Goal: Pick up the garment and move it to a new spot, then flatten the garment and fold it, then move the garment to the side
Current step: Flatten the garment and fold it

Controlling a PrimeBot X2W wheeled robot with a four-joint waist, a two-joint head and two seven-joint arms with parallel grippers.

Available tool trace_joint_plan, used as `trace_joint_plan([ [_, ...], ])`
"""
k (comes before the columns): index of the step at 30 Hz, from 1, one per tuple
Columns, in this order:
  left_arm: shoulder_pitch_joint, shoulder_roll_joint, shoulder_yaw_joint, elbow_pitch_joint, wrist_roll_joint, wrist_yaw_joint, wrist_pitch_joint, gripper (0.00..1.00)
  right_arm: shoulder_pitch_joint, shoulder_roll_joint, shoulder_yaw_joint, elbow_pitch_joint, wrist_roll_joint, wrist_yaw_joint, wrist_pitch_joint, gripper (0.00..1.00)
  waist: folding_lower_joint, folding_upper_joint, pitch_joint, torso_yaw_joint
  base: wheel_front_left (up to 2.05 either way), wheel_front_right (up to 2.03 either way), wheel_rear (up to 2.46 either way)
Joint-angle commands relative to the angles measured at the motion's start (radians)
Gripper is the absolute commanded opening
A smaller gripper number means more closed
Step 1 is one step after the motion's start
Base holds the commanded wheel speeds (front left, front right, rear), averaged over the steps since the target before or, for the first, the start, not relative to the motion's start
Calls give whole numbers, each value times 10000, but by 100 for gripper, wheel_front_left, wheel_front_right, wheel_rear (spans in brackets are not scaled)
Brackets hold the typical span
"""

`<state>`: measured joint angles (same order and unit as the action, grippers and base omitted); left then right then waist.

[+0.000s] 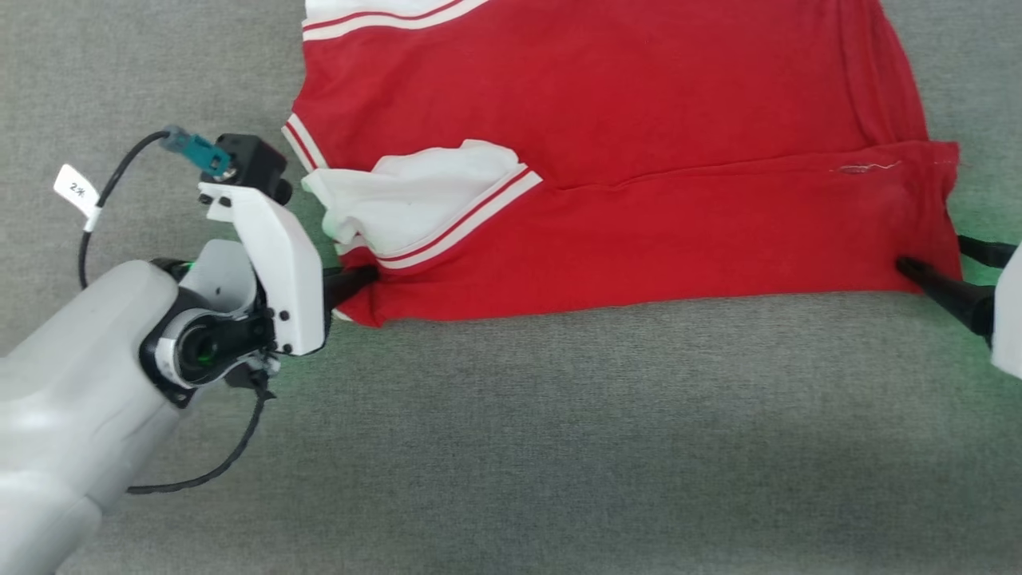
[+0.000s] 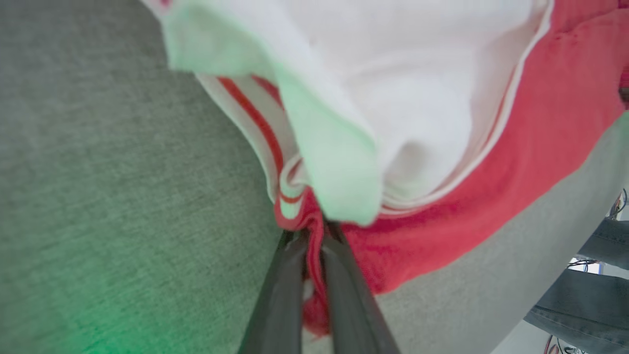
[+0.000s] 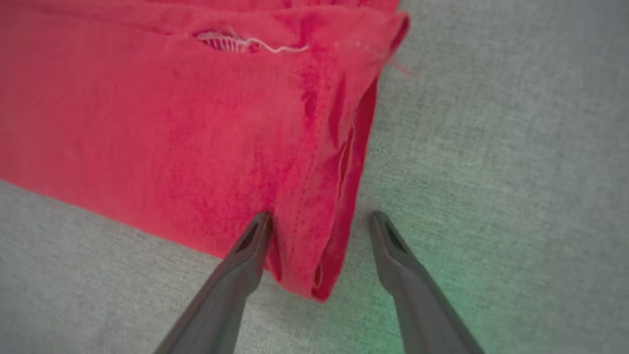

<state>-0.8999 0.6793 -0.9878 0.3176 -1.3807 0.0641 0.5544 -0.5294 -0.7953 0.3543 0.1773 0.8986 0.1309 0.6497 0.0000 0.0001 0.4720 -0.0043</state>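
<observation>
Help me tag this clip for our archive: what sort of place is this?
Probably an indoor robot lab or test room: a grey fabric-covered work surface with a red garment laid out for folding, and at the left wrist view's edge a person's jeans-clad legs beside loose cables.

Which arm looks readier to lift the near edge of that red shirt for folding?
Left. The left gripper is shut on the garment at the corner by the white sleeve. The right gripper is open, its fingers straddling the opposite corner, so it probably must close first.
</observation>
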Motion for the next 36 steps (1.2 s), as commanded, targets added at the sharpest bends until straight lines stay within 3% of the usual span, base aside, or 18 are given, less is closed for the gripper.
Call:
trace_joint_plan([
  [1,346,-674,-464,194,79,-36,17,0,43,24,245,159,-53,-4,231,100,0,-1,77,106,0,0,0],
  [2,327,-749,-472,246,98,-84,-24,0,42,37,363,205,-21,-4,355,100,0,-1,92,148,0,0,0],
  [3,314,-815,-481,306,113,-119,-59,0,40,55,478,230,29,-4,471,55,0,-1,98,179,0,0,0],
  [4,308,-874,-480,368,114,-158,-103,0,23,58,589,226,66,-2,564,20,0,-1,102,209,0,0,0],
  [5,309,-921,-479,432,131,-194,-152,0,32,58,663,214,107,-2,619,0,0,-1,98,233,0,0,0],
  [10,506,-861,-403,633,126,-470,-408,0,76,-146,623,133,259,-4,571,0,0,-1,-124,269,0,0,0],
  [15,979,-301,-267,395,-51,-793,-646,0,322,-363,365,-184,258,-4,256,0,0,-1,-580,274,0,0,0],
  [19,1250,115,-167,-30,-177,-796,-766,0,714,-510,171,-447,283,-4,219,0,0,-1,-806,315,0,0,0],
  [28,2426,1465,-80,-2084,-399,-400,-1038,0,2669,-1064,-684,-1654,488,-4,633,0,0,-1,-1115,374,0,0,0],
  [35,3147,1880,-122,-3152,-350,98,-1473,0,3957,-708,-1734,-2388,248,-4,559,0,0,-1,-1233,391,0,0,0],
  [36,3188,1899,-113,-3209,-342,155,-1509,0,4035,-617,-1879,-2459,158,-4,522,22,0,-1,-1265,383,0,0,0],
])
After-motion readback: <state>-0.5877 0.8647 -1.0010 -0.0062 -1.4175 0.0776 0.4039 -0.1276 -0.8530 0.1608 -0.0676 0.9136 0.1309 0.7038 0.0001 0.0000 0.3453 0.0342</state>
